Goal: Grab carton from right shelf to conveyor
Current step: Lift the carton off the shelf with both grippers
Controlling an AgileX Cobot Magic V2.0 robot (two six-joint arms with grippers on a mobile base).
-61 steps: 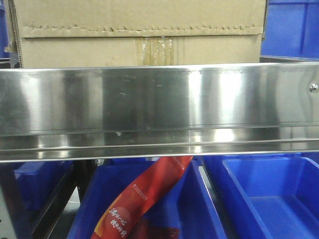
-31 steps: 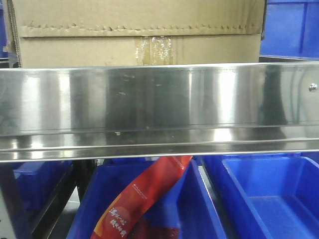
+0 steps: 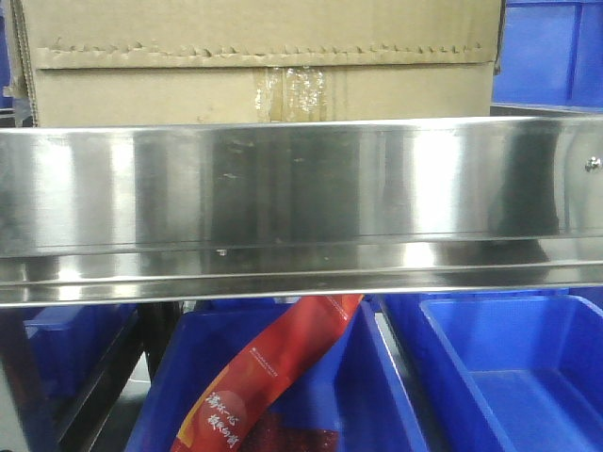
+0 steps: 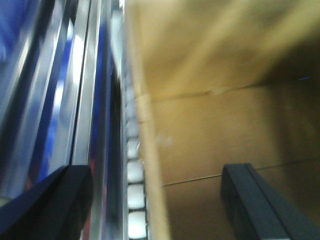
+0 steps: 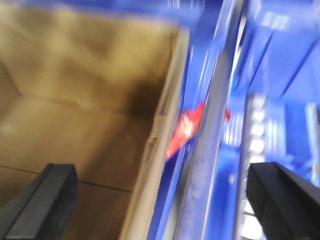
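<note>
- The carton sits on the shelf behind the steel rail, much as it did a second ago; it has crept only slightly in the front view.
- What has changed is the dark reflections on the rail, which have slid sideways. I take that as my arms moving in.
- Both wrist views are smeared with motion.
- My left gripper is spread wide, one finger over cardboard and one over the rail side.
- My right gripper is equally wide, straddling the carton's opposite edge.
- Neither touches cardboard as far as I can tell, so the grasp is not yet made.
- The conveyor is partly in view.
</note>
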